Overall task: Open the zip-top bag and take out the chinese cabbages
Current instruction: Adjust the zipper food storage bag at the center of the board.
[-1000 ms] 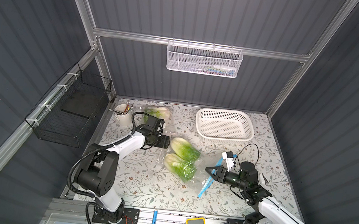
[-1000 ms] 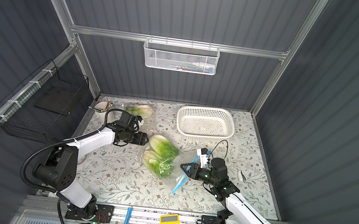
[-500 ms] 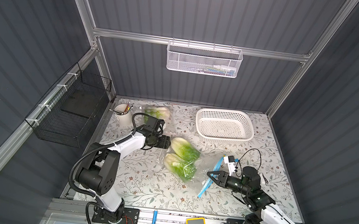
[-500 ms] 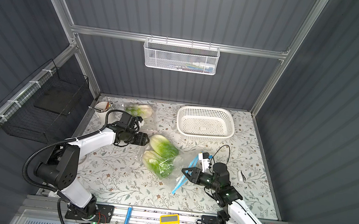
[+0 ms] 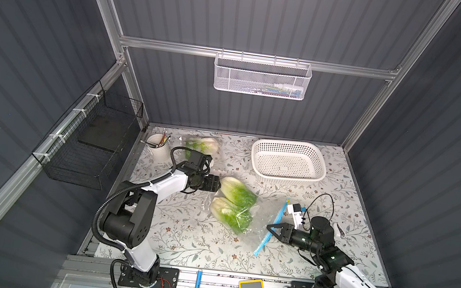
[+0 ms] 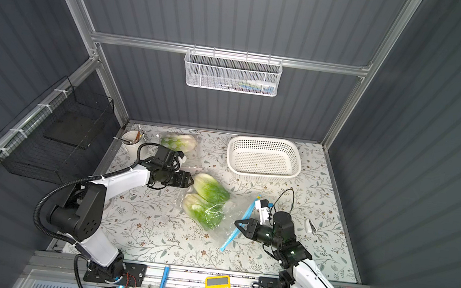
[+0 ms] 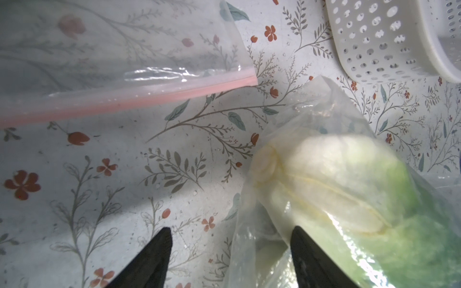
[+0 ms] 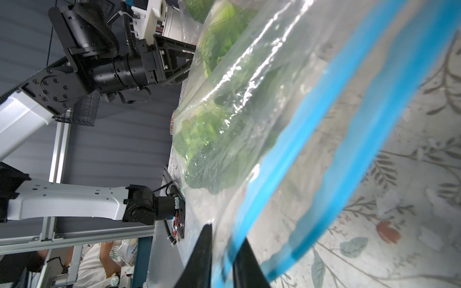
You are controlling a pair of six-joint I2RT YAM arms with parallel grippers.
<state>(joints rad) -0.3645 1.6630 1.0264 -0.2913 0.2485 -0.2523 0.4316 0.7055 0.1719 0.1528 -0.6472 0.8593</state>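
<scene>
My right gripper point(image 5: 268, 226) is nearest me, pinched onto the blue zip point(image 5: 278, 217) of the bag point(image 5: 262, 212). Two cabbages point(image 5: 236, 192) lie side by side inside it, mid-table, leaves toward the zip. Past them my left gripper point(image 5: 217, 184) has its jaws apart around the bag's closed end, not clamped. Farther back a third cabbage point(image 5: 203, 145) sits in a second bag point(image 5: 218, 161), with the basket point(image 5: 285, 176) beside it.

Floral table point(image 5: 181, 235) bears a blue-zip bag point(image 5: 261, 218), pink-zip bag point(image 7: 112, 54), white basket point(image 5: 291, 142) and cup point(image 5: 158, 153).
</scene>
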